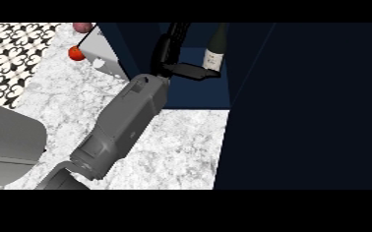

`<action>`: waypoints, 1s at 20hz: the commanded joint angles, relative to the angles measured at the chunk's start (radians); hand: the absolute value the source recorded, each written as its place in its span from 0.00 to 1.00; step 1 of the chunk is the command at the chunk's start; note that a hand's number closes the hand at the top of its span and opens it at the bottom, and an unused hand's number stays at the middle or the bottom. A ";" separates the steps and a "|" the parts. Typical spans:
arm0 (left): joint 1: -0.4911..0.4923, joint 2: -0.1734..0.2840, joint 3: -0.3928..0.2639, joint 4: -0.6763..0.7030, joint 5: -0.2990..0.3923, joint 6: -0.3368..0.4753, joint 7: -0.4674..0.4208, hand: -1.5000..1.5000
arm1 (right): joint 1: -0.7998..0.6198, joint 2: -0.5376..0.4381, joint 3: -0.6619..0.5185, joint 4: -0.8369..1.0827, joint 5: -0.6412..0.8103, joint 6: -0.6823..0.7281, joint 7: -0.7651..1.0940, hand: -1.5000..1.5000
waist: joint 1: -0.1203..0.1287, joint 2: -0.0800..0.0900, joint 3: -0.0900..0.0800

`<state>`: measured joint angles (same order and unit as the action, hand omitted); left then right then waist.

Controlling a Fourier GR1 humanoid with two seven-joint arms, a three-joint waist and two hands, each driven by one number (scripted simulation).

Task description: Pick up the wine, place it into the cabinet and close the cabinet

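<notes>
The wine bottle [215, 49] is dark with a white label and stands inside the dark blue cabinet [193, 93], near the right of its opening. My left hand [169, 54] reaches into the cabinet just left of the bottle. Its fingers point straight back, and a strip of the cabinet's blue interior shows between them and the bottle. The thumb [193, 72] sticks out to the right, with its tip at the bottle's lower part. The cabinet door [298, 103] stands open as a large dark panel on the right. My right hand is out of sight.
A white block [102, 54] stands against the cabinet's left side, with a small red round object [76, 53] beside it. A grey rounded object [18, 142] sits at the left edge. Marbled counter [181, 147] lies below the cabinet.
</notes>
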<state>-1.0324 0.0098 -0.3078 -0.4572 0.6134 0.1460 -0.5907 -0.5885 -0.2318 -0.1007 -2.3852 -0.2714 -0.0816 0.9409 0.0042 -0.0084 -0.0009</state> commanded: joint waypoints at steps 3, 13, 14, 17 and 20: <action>0.140 -0.009 -0.124 -0.303 -0.036 0.080 0.114 0.00 | 0.024 0.001 0.018 -0.074 0.007 -0.030 0.035 0.00 | 0.016 -0.009 0.001; 0.367 -0.009 -0.349 -0.849 -0.050 0.454 0.308 0.00 | -0.032 -0.016 0.046 -0.042 0.015 -0.036 0.027 0.00 | 0.012 -0.004 0.000; 0.409 -0.009 -0.388 -0.914 -0.050 0.499 0.315 0.00 | -0.047 -0.023 0.040 -0.048 0.028 -0.056 0.053 0.00 | 0.015 -0.009 0.000; 0.426 -0.008 -0.390 -0.995 -0.049 0.564 0.320 0.00 | -0.041 -0.017 0.058 -0.028 0.022 -0.046 0.029 0.00 | 0.003 0.000 0.000; 0.505 -0.007 -0.387 -1.022 -0.095 0.546 0.284 0.00 | -0.019 0.008 0.116 -0.066 0.085 -0.075 0.019 0.00 | 0.000 0.003 0.000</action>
<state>-0.5751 0.0208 -0.6927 -1.3622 0.5400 0.6708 -0.3111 -0.6193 -0.2480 -0.0416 -2.3873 -0.2461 -0.1179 0.9451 0.0075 -0.0045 0.0015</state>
